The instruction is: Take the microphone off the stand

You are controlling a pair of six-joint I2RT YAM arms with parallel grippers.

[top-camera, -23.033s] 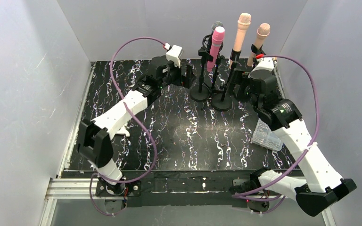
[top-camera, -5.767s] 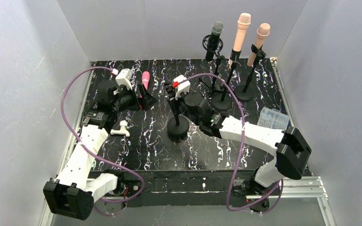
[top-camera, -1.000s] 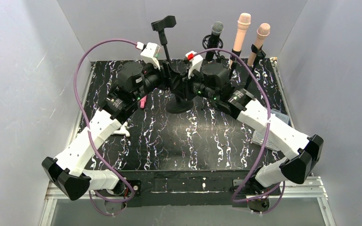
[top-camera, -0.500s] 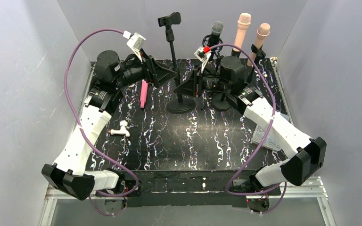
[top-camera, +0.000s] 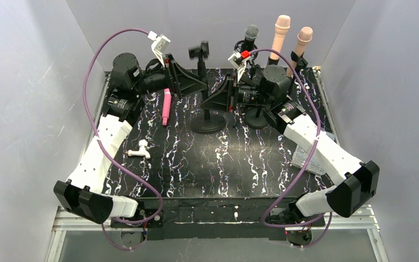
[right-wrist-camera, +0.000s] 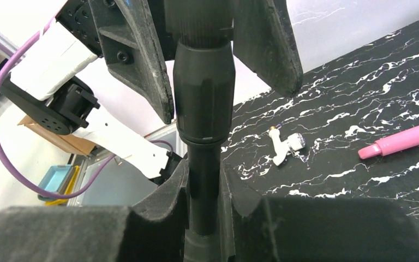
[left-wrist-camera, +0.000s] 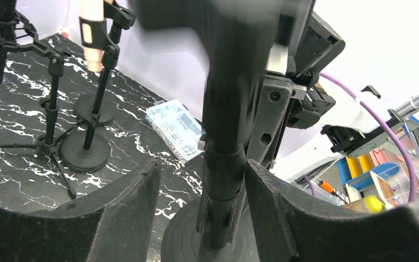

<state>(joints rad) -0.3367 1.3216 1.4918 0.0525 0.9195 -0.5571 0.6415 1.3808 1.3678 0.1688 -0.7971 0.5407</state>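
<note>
The pink microphone (top-camera: 165,107) lies flat on the black marbled table (top-camera: 218,164), left of the empty stand; the right wrist view shows it as the pink microphone (right-wrist-camera: 409,136). The stand's pole (left-wrist-camera: 223,180) rises from a round base (top-camera: 207,124), and its clip (top-camera: 199,51) on top is blurred. My right gripper (top-camera: 208,101) is shut on the lower pole (right-wrist-camera: 204,180). My left gripper (top-camera: 198,84) stands open around the same pole higher up. There is a gap on its left side, and the right finger (left-wrist-camera: 275,213) is close against the pole.
Behind, three stands hold a black microphone (top-camera: 249,34) and two peach ones (top-camera: 280,30) (top-camera: 302,41). A clear plastic box (top-camera: 310,158) lies at the right. A small white part (top-camera: 139,150) lies at the left.
My left gripper is closing around the stand pole. The clip on top has dropped lower and is moving. The right gripper keeps its hold.
</note>
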